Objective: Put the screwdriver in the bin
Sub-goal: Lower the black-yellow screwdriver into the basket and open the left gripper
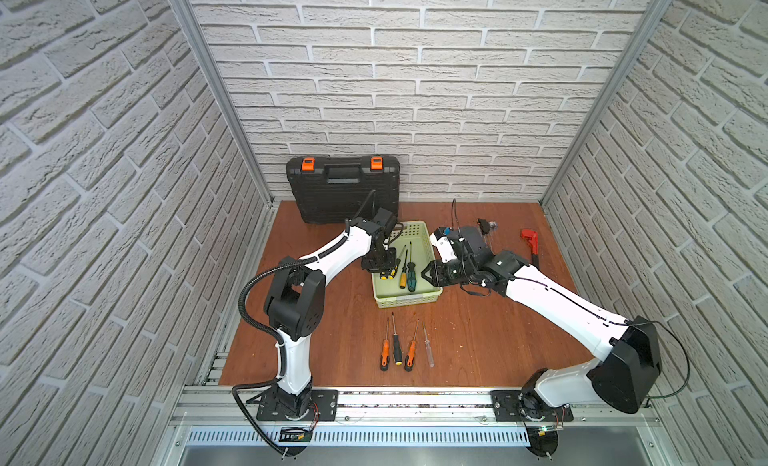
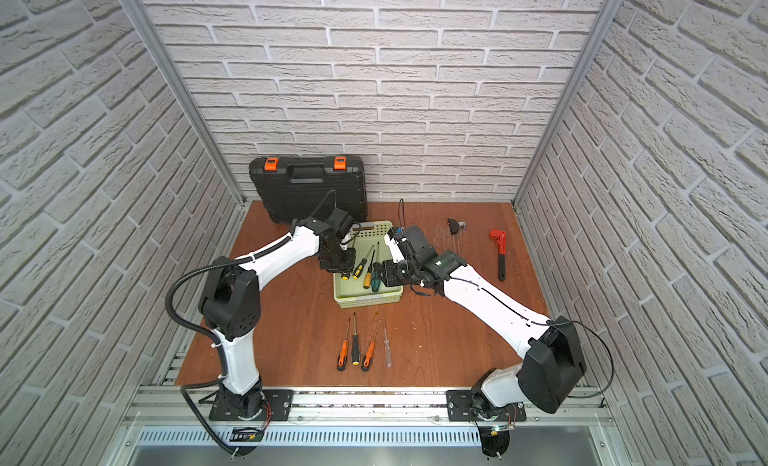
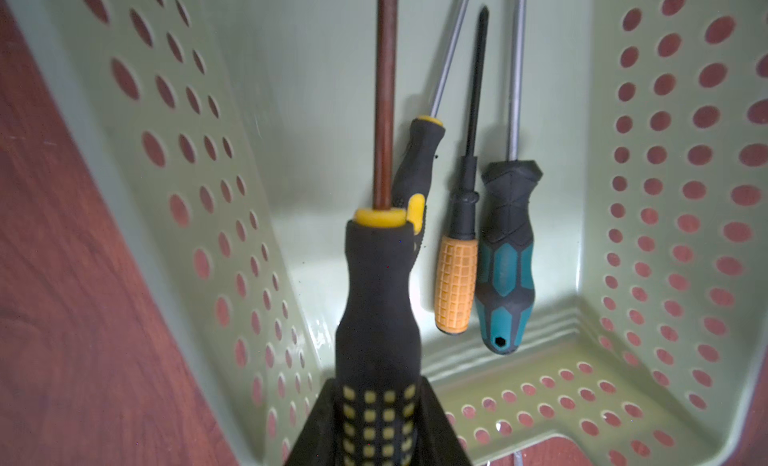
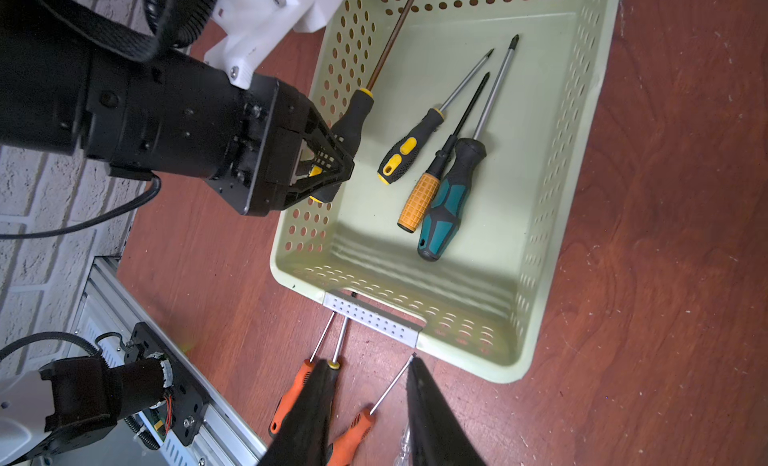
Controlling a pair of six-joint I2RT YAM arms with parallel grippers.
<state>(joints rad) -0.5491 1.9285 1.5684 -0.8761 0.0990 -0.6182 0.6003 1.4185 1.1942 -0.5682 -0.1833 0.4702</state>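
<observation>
The pale green bin (image 1: 407,300) (image 2: 368,300) stands mid-table. My left gripper (image 1: 380,268) (image 3: 376,385) (image 4: 332,160) is shut on the black-and-yellow handle of a screwdriver (image 3: 376,310) (image 4: 353,114). It holds the tool low inside the bin, along the bin's left wall, shaft pointing to the far end. Three more screwdrivers lie on the bin floor (image 4: 536,152): black-yellow (image 4: 409,145), orange-handled (image 4: 419,202) and teal-black (image 4: 446,206). My right gripper (image 1: 424,274) (image 4: 369,362) hovers open and empty by the bin's right side.
Several screwdrivers (image 1: 399,347) lie in a row on the wooden table in front of the bin. A black tool case (image 1: 343,189) leans on the back wall. A red pipe wrench (image 1: 530,241) and a small black part (image 1: 486,226) lie at the back right.
</observation>
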